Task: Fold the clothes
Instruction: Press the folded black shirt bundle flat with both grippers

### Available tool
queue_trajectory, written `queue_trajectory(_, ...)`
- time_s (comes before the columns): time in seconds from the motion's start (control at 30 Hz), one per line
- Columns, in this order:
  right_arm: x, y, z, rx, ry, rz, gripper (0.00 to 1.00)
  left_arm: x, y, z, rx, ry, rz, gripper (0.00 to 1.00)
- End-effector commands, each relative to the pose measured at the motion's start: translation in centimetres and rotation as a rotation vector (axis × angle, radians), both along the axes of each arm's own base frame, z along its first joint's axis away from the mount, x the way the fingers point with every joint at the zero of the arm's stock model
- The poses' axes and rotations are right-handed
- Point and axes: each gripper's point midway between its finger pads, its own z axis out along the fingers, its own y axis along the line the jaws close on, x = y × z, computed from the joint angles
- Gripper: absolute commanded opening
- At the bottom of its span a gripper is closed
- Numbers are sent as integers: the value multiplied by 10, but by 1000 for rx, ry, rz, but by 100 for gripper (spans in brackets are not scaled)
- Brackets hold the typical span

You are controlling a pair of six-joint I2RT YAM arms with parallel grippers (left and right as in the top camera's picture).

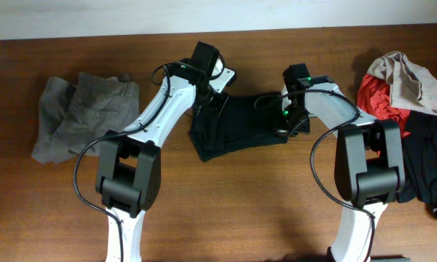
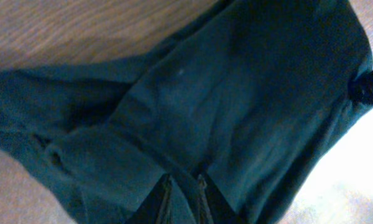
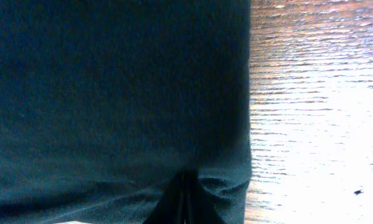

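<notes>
The black T-shirt (image 1: pixel 237 129) lies bunched and part-folded at the table's middle, between both arms. My left gripper (image 1: pixel 217 93) is at the shirt's far left edge. In the left wrist view, the left gripper (image 2: pixel 185 198) is part open over a narrow fold of the dark cloth (image 2: pixel 193 99) that runs between its fingers. My right gripper (image 1: pixel 285 120) is at the shirt's right edge. In the right wrist view, the right gripper (image 3: pixel 185 198) is pinched shut on the hem, and the fabric (image 3: pixel 112 93) puckers around it.
Grey trousers (image 1: pixel 87 113) lie flat at the left of the table. At the right edge, a heap of red (image 1: pixel 379 102), beige (image 1: pixel 411 80) and black (image 1: pixel 430 164) pieces is stacked. Bare wood (image 1: pixel 233 211) runs along the front.
</notes>
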Motion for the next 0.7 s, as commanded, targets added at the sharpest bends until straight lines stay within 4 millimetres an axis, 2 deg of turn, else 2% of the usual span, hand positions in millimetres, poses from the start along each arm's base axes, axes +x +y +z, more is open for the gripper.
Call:
queue_trajectory(0.0,-17,-8,-24,-54,75,-7,4,-5,-11,-6,-18,-8,-35,17)
queue_trajectory(0.13,-17,-8,-24,-54,76,-7,4,-11,-12,-21,-1,-7,-63,17)
queue_trajectory(0.27,-18,-9,-24,-55,80,-7,4,-10,5,-45,101,-2,-40,17)
queue_trajectory(0.33,-19,-9,-24,-55,81,-7,4,-6,23,-59,199,-3,-10,11)
queue_trajectory(0.43,-19,-9,-24,-55,82,-7,4,-3,67,-76,395,4,118,4)
queue_trajectory(0.53,-20,-9,-24,-56,87,-6,4,2,113,-74,549,-5,279,1)
queue_trajectory(0.67,-21,-9,-24,-56,88,-7,4,5,157,-65,627,10,425,0)
